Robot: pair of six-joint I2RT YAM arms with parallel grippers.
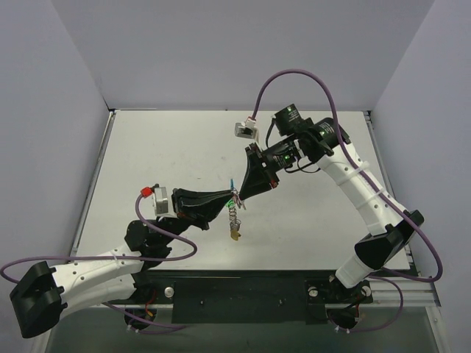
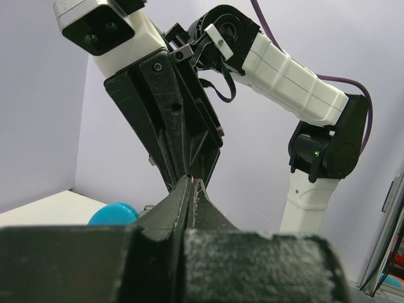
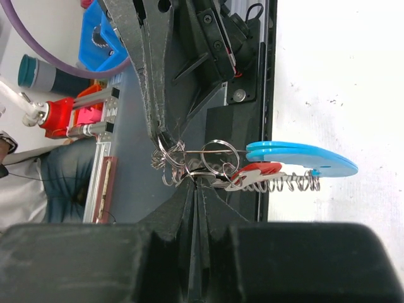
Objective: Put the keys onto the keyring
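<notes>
The keyring point(image 1: 234, 215), a silvery coiled-wire loop, hangs above the table's middle between both grippers, its yellow tag point(image 1: 234, 235) lowest. In the right wrist view its coil point(image 3: 290, 184) carries a blue tag point(image 3: 303, 159) and a red tag point(image 3: 259, 174). My left gripper point(image 1: 232, 197) is shut on the coil's looped end point(image 3: 163, 154). My right gripper point(image 3: 197, 180) is shut on the keyring's thin wire loops. A speck of green point(image 1: 235, 195) shows where the tips meet. In the left wrist view the left gripper point(image 2: 191, 183) touches the right fingers point(image 2: 170, 126).
The white table point(image 1: 147, 147) lies under the hanging ring, walled on three sides. A black rail point(image 1: 235, 290) runs along its near edge. Beyond that edge, the right wrist view shows a blue bin point(image 3: 101, 44) and red parts point(image 3: 60, 117).
</notes>
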